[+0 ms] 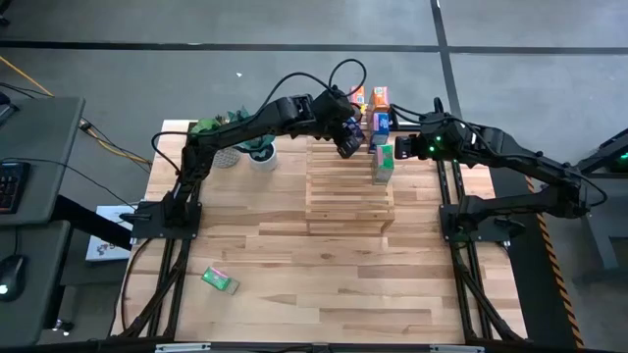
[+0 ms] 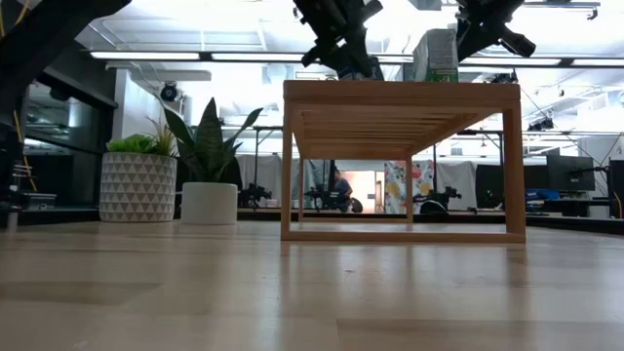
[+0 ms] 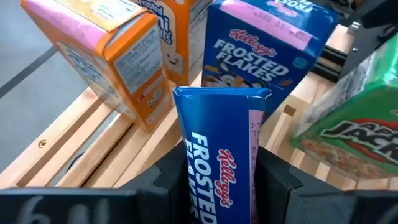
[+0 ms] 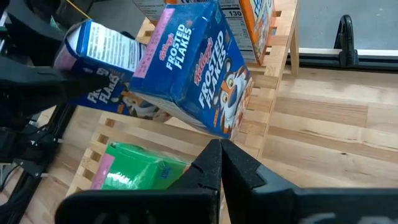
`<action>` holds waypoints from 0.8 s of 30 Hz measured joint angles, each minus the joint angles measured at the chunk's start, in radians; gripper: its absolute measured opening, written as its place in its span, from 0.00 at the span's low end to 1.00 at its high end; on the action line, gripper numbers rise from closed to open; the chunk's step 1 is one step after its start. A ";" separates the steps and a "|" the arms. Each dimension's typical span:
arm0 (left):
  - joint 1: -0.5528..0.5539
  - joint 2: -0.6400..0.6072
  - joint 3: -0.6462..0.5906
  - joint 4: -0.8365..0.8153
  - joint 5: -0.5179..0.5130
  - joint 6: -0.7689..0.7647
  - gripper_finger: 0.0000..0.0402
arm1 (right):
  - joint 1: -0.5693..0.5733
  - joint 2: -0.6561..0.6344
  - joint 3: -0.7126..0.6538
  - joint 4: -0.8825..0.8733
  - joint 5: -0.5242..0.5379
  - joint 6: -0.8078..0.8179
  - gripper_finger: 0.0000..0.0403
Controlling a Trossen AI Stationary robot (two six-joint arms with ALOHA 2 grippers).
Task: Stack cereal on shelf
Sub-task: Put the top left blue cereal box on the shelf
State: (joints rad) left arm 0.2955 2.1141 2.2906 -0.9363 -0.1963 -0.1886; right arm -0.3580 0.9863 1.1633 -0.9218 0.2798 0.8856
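Left gripper [image 3: 217, 180]: clenched on a blue cereal box [image 3: 221, 155], held upright above the far end of the shelf [image 1: 348, 186], just short of the boxes already standing there. Right gripper [image 4: 219, 163]: fingers pressed together, holding nothing, hovering over the shelf's right edge beside the green box [image 1: 383, 164]. Standing on the slats at the far end: a second blue box [image 3: 264, 53], two orange boxes [image 3: 112, 59], and the green box near the right edge. One more green box [image 1: 220, 280] lies on the surface, near the left front corner, well apart from the shelf. Two potted plants [image 1: 240, 150] sit on the surface left of the shelf. Risks, by judgement: the held box comes down close to its neighbours, so a tilted or sideways approach could knock the standing blue or orange box over; a bottom edge landing in a gap between slats could leave it leaning; the two arms work close together and could collide.
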 joint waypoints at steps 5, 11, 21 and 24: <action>0.000 0.000 0.000 0.010 -0.028 0.016 0.31 | 0.000 0.000 0.000 0.000 -0.001 0.000 0.00; 0.005 0.000 0.000 0.008 -0.052 0.018 0.38 | 0.000 0.000 0.000 0.000 -0.001 0.007 0.00; 0.005 0.000 0.000 0.023 -0.023 0.018 0.54 | 0.000 0.000 0.000 0.008 -0.002 0.007 0.00; 0.005 0.000 0.000 0.023 -0.023 0.018 0.56 | 0.000 0.000 0.000 0.008 -0.002 0.007 0.00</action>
State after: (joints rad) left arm 0.3008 2.1139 2.2906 -0.9134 -0.2192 -0.1711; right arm -0.3580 0.9863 1.1633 -0.9142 0.2776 0.8928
